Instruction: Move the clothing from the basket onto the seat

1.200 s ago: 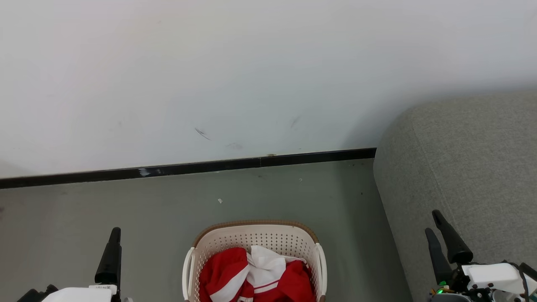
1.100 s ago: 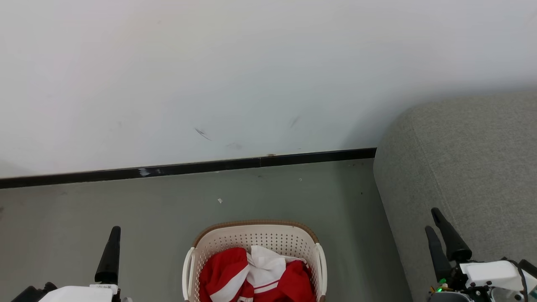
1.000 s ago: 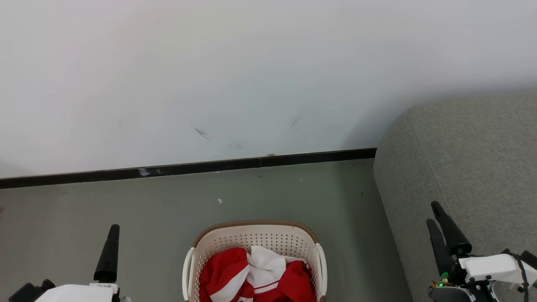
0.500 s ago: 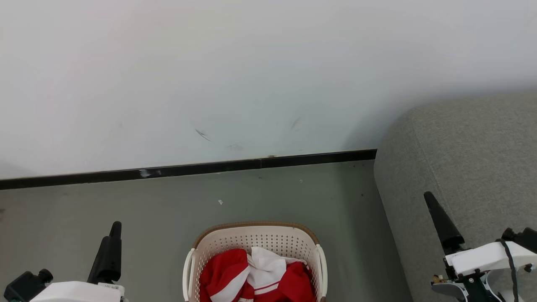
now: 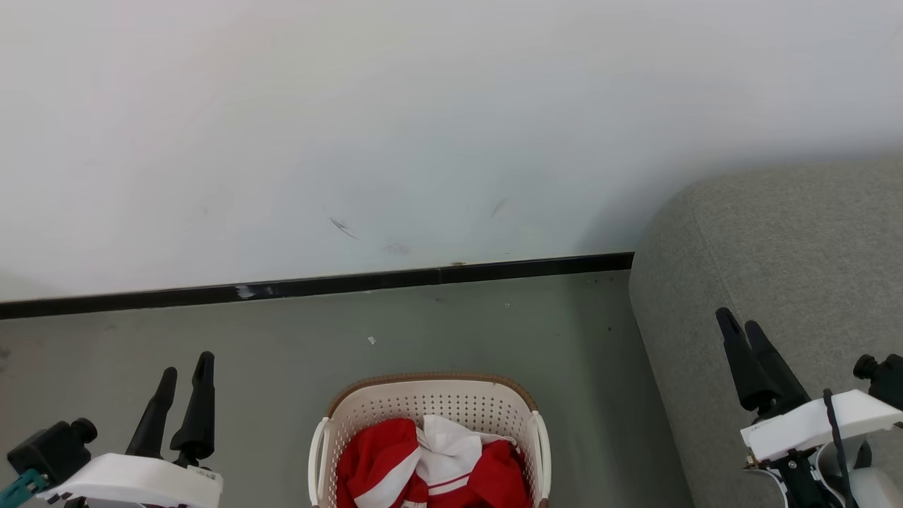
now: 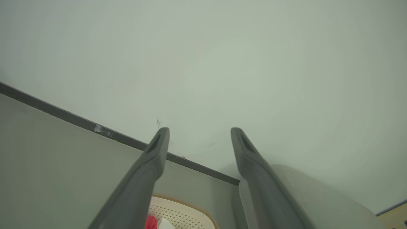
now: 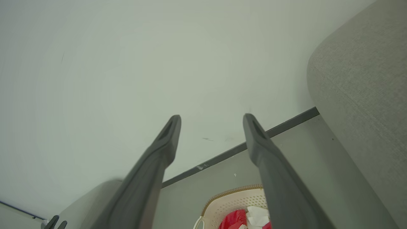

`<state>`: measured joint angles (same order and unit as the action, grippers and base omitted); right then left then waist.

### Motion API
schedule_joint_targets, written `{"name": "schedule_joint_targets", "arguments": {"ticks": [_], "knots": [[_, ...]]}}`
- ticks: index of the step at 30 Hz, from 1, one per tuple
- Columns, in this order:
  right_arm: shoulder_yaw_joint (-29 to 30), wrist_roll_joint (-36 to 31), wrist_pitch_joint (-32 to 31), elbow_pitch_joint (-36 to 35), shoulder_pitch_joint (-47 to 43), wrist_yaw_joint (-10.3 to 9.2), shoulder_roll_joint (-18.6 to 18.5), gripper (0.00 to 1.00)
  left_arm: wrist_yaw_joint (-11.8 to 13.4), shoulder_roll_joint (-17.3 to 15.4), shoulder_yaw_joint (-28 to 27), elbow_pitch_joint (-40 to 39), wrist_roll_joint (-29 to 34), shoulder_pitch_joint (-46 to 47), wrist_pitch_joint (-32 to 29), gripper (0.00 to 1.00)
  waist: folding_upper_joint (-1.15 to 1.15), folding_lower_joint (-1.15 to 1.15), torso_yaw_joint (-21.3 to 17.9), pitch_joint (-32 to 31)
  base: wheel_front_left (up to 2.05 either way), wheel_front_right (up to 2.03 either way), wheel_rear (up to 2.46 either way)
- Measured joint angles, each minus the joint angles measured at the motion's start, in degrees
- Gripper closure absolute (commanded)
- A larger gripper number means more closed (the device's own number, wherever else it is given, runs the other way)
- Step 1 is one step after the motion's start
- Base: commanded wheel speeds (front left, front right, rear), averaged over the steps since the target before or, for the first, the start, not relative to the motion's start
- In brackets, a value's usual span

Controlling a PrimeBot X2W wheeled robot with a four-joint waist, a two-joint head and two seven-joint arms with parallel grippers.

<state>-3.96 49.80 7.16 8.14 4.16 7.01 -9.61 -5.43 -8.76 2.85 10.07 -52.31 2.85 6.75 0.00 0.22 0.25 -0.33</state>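
- Two grippers are released, jaws spread with nothing between them. The left gripper (image 5: 187, 363) hangs to the left of the basket (image 5: 430, 379) and the right gripper (image 5: 738, 319) to its right, each well apart from the brown rim.
- One small label (image 5: 202, 475) sits on the left gripper's white housing, and a tiny marking (image 5: 758, 426) on the right gripper's housing. The print on both is too small to read.
- Clothing (image 5: 423, 466), red with white panels and thin striped trim, lies crumpled inside the basket, below the rim.
- Half the basket is cut off by the bottom edge of the head view. Its far perforated wall, the tops of both side handles and part of the clothing show, and fabric covers its bottom.
- Seat (image 5: 776, 247), grey fabric with a rounded corner, stands to the right of the basket, apart from it and cut off by the frame's right edge. The right gripper's fingers show in front of it.
- Floor (image 5: 282, 339) beyond the basket carries a few pale specks too small to identify. Faint dark scuffs mark the wall (image 5: 353, 106) above the black skirting board (image 5: 317, 284).
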Motion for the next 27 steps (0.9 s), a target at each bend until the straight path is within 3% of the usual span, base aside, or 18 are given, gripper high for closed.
{"name": "schedule_joint_targets", "arguments": {"ticks": [9,27], "knots": [[0.6,-12.0,1.4,-1.6,1.1,0.03,0.5,0.0,0.8,-0.7,2.1,-1.0,9.8,0.2,1.7,0.0,0.0,-0.13,0.0,0.3,0.0,0.0,0.0],[0.5,-32.5,5.0,-3.2,1.0,0.04,3.9,0.0,2.3,-0.4,4.1,-2.0,24.9,0.2,5.5,0.0,0.0,-0.18,0.1,0.5,0.0,0.0,0.0]]}}
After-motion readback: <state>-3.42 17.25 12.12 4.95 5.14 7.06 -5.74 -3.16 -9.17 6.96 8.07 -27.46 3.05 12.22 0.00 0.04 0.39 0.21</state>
